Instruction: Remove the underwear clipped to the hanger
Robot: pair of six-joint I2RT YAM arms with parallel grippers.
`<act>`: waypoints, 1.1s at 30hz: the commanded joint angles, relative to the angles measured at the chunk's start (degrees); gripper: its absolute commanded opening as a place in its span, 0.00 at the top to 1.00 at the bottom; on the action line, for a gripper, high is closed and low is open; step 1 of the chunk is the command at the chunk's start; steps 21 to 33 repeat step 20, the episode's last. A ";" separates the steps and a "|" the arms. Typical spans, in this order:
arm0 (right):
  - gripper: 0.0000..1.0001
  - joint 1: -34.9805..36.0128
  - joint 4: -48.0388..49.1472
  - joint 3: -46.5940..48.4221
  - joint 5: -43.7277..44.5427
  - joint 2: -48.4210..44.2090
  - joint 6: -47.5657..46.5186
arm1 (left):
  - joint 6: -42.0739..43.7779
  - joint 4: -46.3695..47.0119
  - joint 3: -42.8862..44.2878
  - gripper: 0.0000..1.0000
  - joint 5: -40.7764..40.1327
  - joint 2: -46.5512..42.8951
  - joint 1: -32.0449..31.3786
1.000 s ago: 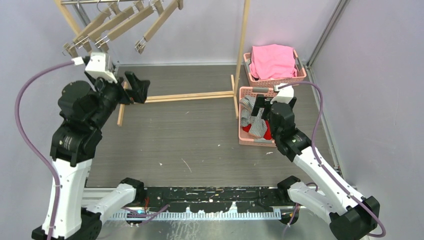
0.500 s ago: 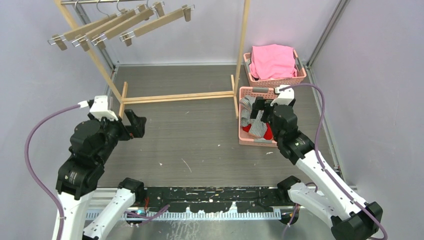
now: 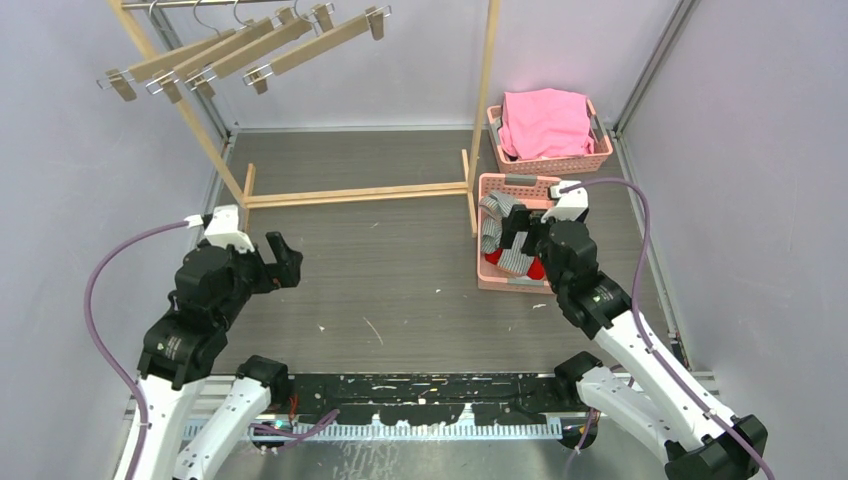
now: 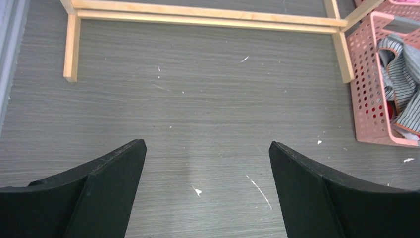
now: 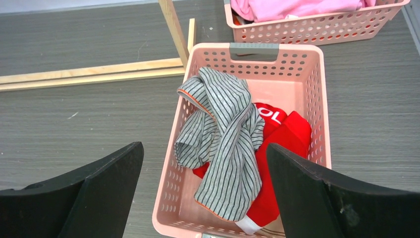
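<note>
The grey-and-white striped underwear (image 5: 225,144) lies draped over the red underwear (image 5: 280,141) inside the near pink basket (image 5: 314,104); both show in the top view, striped (image 3: 497,225) and red (image 3: 533,268). A cream edge (image 5: 275,232) shows at the basket's near end. Several bare wooden clip hangers (image 3: 250,45) hang on the rack, nothing clipped to them. My right gripper (image 3: 515,225) is open above the basket, jaws wide apart in its wrist view (image 5: 205,153), holding nothing. My left gripper (image 3: 283,258) is open and empty over bare floor (image 4: 208,148).
The wooden rack (image 3: 480,110) has a base rail (image 3: 355,192) across the floor and a post beside the baskets. A second pink basket (image 3: 590,155) behind the first holds a pink cloth (image 3: 543,120). Pale lavender walls close in left, back and right.
My left arm has dropped from up by the hangers down and toward me, gripper still open. The hangers swung, then settled. My right gripper pulled back slightly from over the basket.
</note>
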 commanded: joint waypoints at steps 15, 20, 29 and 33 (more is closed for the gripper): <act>0.00 2.00 5.02 -4.68 -2.21 -0.84 1.20 | -3.31 11.35 -14.07 0.02 -0.84 -12.41 0.05; 0.00 2.91 5.45 -5.84 -0.71 -0.92 0.67 | -4.68 12.21 -15.22 0.02 -4.05 -13.78 0.02; 0.00 2.91 5.45 -5.84 -0.71 -0.92 0.67 | -4.68 12.21 -15.22 0.02 -4.05 -13.78 0.02; 0.00 2.91 5.45 -5.84 -0.71 -0.92 0.67 | -4.68 12.21 -15.22 0.02 -4.05 -13.78 0.02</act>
